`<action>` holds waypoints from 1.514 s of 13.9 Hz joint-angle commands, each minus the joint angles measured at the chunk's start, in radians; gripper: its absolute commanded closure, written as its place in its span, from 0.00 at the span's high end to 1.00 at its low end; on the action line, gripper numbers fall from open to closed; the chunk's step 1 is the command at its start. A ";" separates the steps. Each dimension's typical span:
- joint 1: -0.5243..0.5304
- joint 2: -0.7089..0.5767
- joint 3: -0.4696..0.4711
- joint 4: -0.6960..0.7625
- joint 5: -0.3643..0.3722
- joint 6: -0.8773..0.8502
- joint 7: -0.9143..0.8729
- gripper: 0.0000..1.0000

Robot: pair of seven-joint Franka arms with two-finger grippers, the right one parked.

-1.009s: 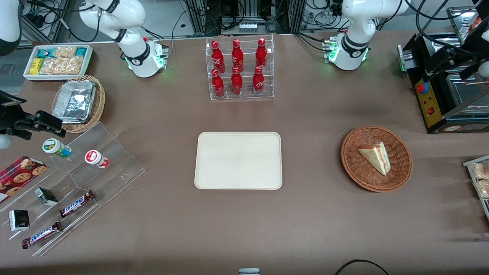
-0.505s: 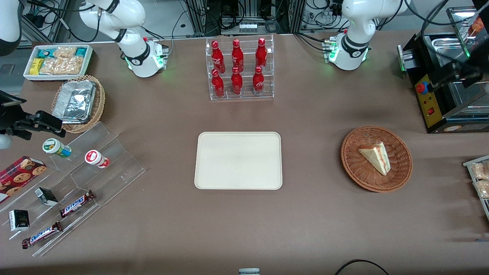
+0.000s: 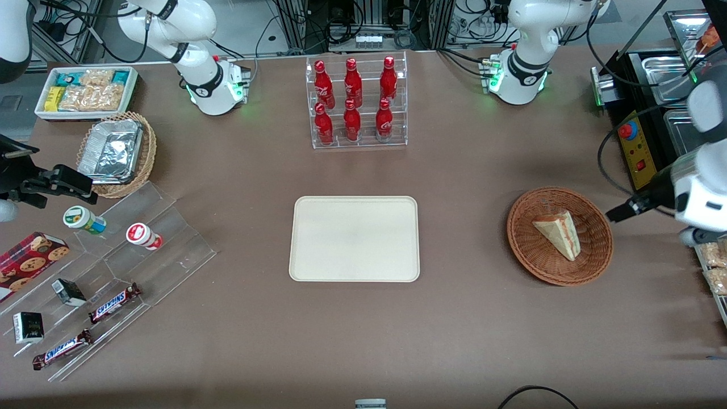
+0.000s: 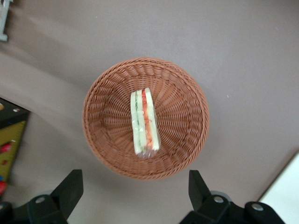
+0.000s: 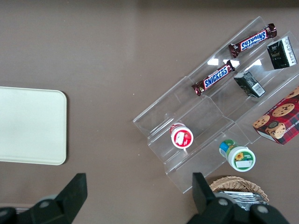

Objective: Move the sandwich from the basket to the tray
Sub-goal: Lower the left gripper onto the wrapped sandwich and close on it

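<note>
left wrist view: both black fingers [image 4: 69, 189] show as separate tips, spread wide apart with nothing between them
gripper [image 4: 133, 193]: hovers above the table, clear of the basket, touching nothing
gripper in front view: the left arm's white wrist [image 3: 700, 193] hangs over the working arm's end of the table, just beside the basket; the fingertips themselves are hard to make out there
sandwich [image 4: 144, 122]: triangular wedge lying in the middle of the basket, its layered edge with red and green filling facing up toward the wrist camera
sandwich in front view [image 3: 558, 233]: pale bread face showing, narrow end pointing nearer the front camera
basket [image 3: 525, 238]: round reddish-brown wicker bowl on the brown table [image 3: 454, 318], toward the working arm's end
tray [image 3: 301, 267]: cream rectangle with rounded corners, flat on the table, well apart from the basket, toward the parked arm's end from it
bottle rack [image 3: 356, 102]: clear stand of red bottles, farther from the front camera than the tray
black machine [image 3: 642, 153]: at the table edge, near the basket, farther from the front camera
</note>
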 commanded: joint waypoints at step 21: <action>-0.021 0.106 -0.007 -0.478 0.061 0.628 -0.452 1.00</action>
